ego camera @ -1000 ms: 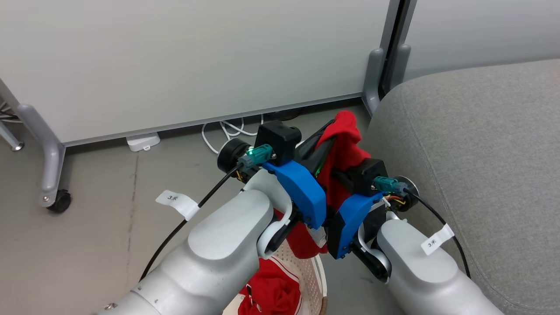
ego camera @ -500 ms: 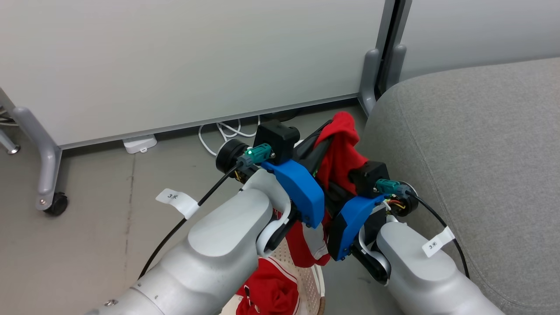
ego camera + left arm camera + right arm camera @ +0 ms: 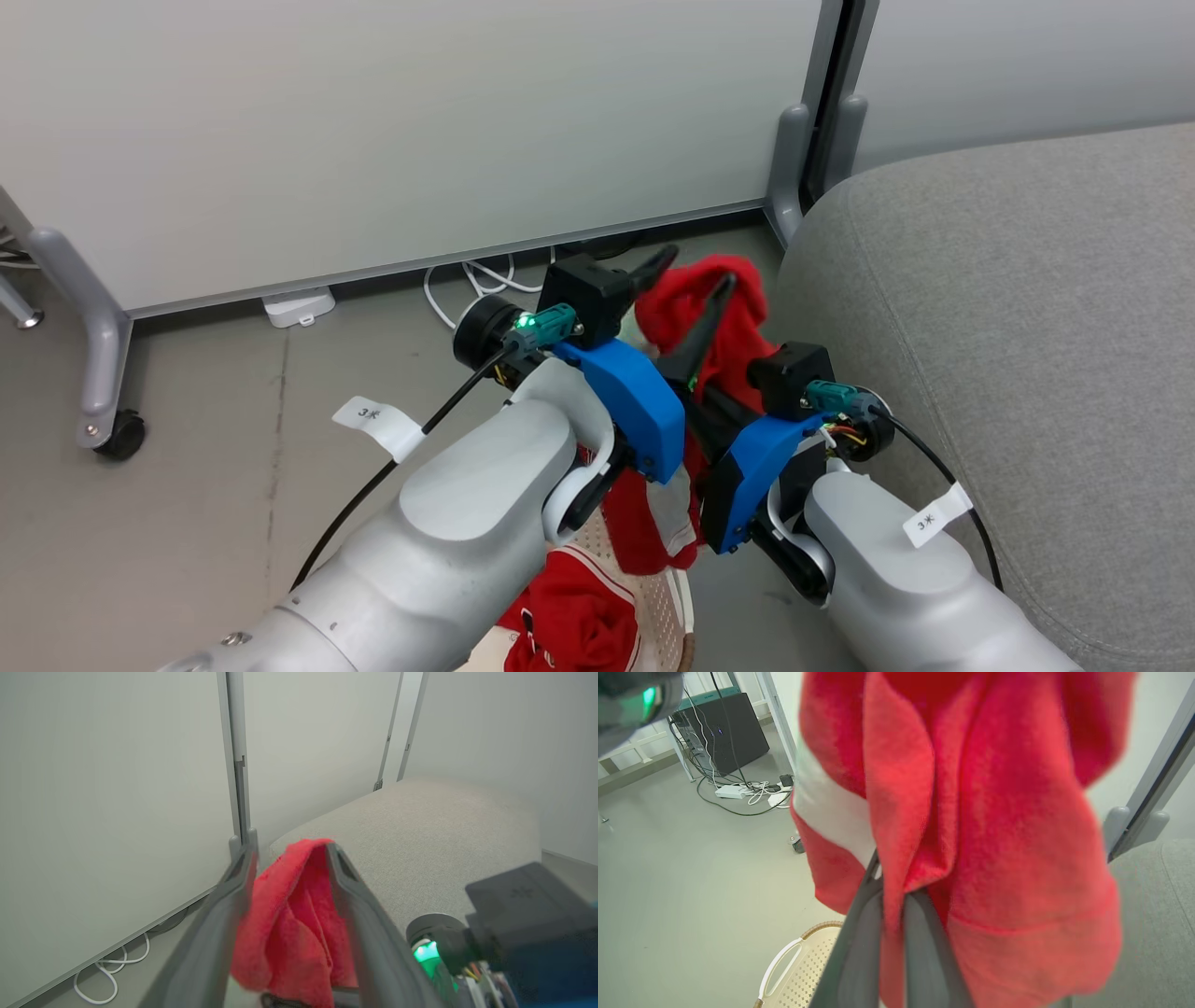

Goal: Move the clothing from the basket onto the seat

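Carry step | soft red striped garment [image 3: 747,327] held at frame centre beside light-grey upholstered couch [image 3: 1008,308] | right end effector [image 3: 893,900] clamped on it, left end effector [image 3: 696,269] parted | next: rightward swing over cushion judged required.

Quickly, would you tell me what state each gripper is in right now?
Left gripper: open, red garment between its fingers.
Right gripper: shut on the red garment.

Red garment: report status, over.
Left claw open around soft red white-striped garment. Right claw shut on it, beside light grey fabric couch. Second red garment in cream perforated plastic basket. No obstruction seen.
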Tool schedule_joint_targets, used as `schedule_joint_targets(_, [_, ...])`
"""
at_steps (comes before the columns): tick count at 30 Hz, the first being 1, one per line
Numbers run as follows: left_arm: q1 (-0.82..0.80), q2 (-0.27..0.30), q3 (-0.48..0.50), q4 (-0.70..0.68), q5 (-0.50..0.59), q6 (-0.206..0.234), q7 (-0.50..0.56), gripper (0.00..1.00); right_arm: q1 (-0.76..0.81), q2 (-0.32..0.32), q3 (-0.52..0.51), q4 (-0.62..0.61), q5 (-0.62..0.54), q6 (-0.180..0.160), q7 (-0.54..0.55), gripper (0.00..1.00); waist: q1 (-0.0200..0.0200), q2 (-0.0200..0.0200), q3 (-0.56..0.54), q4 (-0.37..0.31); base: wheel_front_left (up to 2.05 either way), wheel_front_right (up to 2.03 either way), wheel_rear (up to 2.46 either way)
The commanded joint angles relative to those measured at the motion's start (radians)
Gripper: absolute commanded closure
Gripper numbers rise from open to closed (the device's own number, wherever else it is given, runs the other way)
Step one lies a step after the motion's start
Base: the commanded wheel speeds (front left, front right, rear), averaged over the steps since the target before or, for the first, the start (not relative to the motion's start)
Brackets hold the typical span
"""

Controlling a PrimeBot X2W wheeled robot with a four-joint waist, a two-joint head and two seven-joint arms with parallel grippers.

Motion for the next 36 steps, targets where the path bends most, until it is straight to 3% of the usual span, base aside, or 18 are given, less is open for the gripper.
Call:
schedule_joint_targets(1, [-0.020,0.001,-0.004,0.005,-0.003,0.003,-0.005,0.00,-0.016,-0.001,0.005,0.004,0.010,0.000,-0.006,1.00,0.0000,0.0000,0.000,0.001,0.00,0.00,0.00])
schedule_joint_targets(11, [-0.020,0.003,-0.002,0.026,-0.009,0.009,-0.023,0.00,-0.025,-0.001,0.026,0.014,0.031,0.000,-0.013,1.00,0.0000,0.0000,-0.001,0.007,0.00,0.00,0.00])
schedule_joint_targets(19, [0.051,0.058,0.050,0.011,0.020,0.028,-0.052,0.00,-0.032,-0.001,-0.010,0.014,0.024,0.000,-0.022,1.00,0.0000,0.0000,0.006,0.013,0.00,0.00,0.00])
schedule_joint_targets(24, [0.153,0.127,0.166,-0.104,0.098,0.053,-0.053,0.00,-0.031,-0.001,-0.056,-0.002,-0.007,0.000,-0.027,1.00,0.0000,0.0000,0.013,0.010,0.00,0.00,0.00])
schedule_joint_targets(29, [0.300,0.187,0.292,-0.227,0.202,0.046,-0.054,0.00,-0.002,-0.001,-0.121,-0.037,-0.055,0.000,-0.027,1.00,0.0000,0.0000,0.019,0.006,0.00,0.00,0.00])
schedule_joint_targets(36, [0.504,0.198,0.476,-0.372,0.341,0.004,-0.054,0.00,0.064,-0.003,-0.205,-0.122,-0.127,0.000,-0.026,1.00,0.0000,0.0000,0.018,0.001,0.00,0.00,0.00])
